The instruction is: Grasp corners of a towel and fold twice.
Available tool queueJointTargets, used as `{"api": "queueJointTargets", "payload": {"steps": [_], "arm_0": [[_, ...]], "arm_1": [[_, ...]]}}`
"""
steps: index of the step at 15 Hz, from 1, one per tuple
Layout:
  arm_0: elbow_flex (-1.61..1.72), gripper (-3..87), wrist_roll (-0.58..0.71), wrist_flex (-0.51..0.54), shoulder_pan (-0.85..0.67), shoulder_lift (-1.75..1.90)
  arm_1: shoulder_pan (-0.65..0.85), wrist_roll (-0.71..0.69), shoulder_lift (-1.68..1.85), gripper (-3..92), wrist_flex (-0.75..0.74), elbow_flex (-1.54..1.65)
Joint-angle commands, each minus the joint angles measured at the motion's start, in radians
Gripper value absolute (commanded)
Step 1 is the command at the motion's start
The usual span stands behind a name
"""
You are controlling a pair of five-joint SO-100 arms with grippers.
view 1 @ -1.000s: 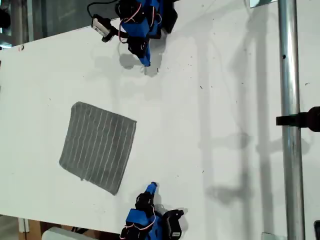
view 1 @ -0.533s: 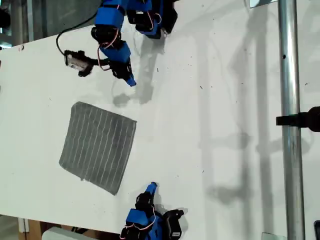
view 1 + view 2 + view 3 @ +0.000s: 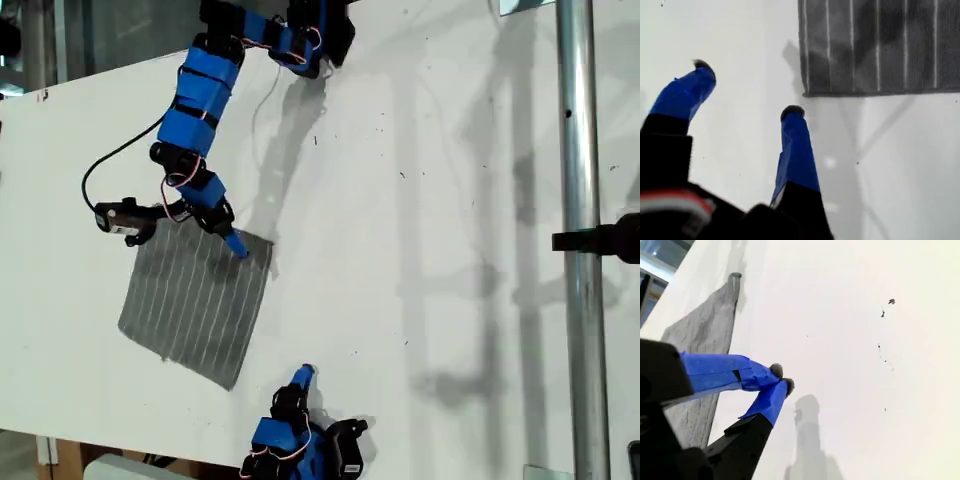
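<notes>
towel (image 3: 198, 297) flat and unfolded on the white table (image 3: 420, 200), toward the exterior view's left | my first gripper (image 3: 746, 90) jaws apart, hovering just beside a towel corner (image 3: 805, 93), not touching | my second gripper (image 3: 781, 378) tips together, empty, near the exterior view's bottom edge, towel edge beside it

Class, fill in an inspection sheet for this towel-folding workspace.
Surface: white table, a few dark specks.
Job's things: striped gray towel lies flat, unfolded.
Clutter: nothing seen.
Hands: my first hand open, at a towel corner; my second hand shut, off the towel.
Cables: black cable loops beside the reaching arm.
Surroundings: metal pole with black clamp at the exterior view's right.
</notes>
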Motion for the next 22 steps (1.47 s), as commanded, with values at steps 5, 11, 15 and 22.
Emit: {"api": "queueJointTargets", "payload": {"steps": [5,11,15,22], "arm_0": [[0.003,-1.7,-0.003,0.002,0.002,0.005],[0.003,-1.7,-0.02,0.002,0.009,0.005],[0.003,-1.7,-0.02,0.002,0.003,0.005],[0.003,-1.7,-0.014,0.002,-0.009,0.005]], "arm_1": [[0.064,-0.16,-0.405,38.2,-0.075,-0.25],[0.078,-0.193,-0.538,36.5,-0.198,-0.302],[0.114,-0.195,-0.574,20.0,-0.135,-0.296],[0.061,-0.202,-0.583,19.4,0.067,-0.293]]}}
